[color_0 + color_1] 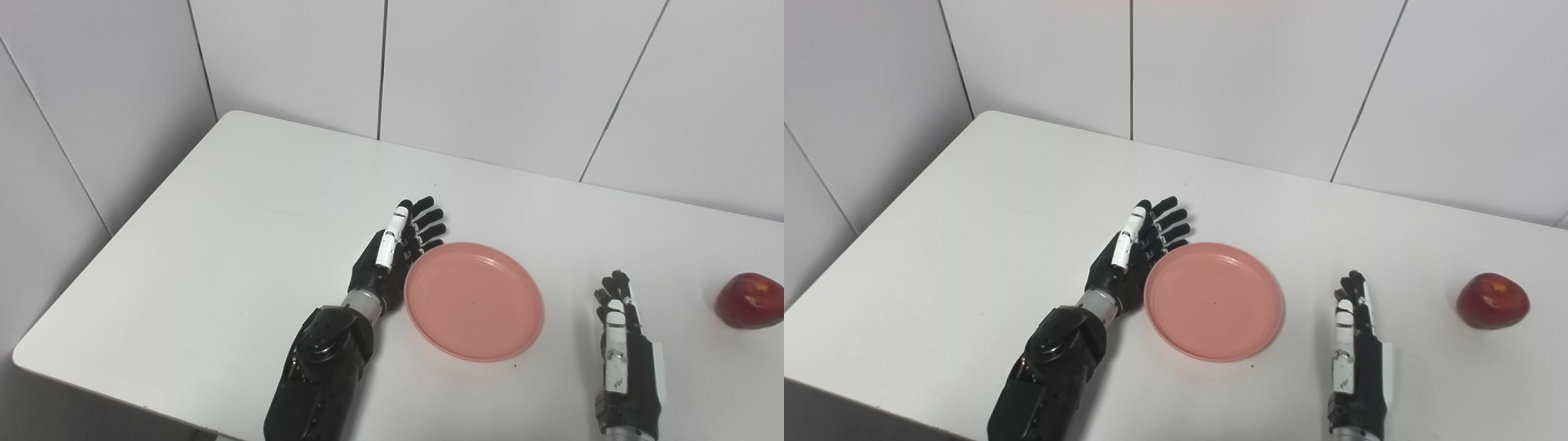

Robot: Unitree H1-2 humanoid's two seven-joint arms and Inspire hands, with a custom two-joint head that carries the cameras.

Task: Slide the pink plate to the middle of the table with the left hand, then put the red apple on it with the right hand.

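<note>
Left hand (pixel 392 257) edge-on against pink plate (pixel 473 300), fingers extended, right hand (pixel 621 343) empty, fingers straight, red apple (pixel 750 300) apart

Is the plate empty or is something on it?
Empty. The plate shows only bare pink surface; the apple sits on the table, far to its right.

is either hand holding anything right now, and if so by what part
Nothing is held. The left hand is open, flat against the pink plate's left rim; the right hand is open, apart from the red apple.
</note>
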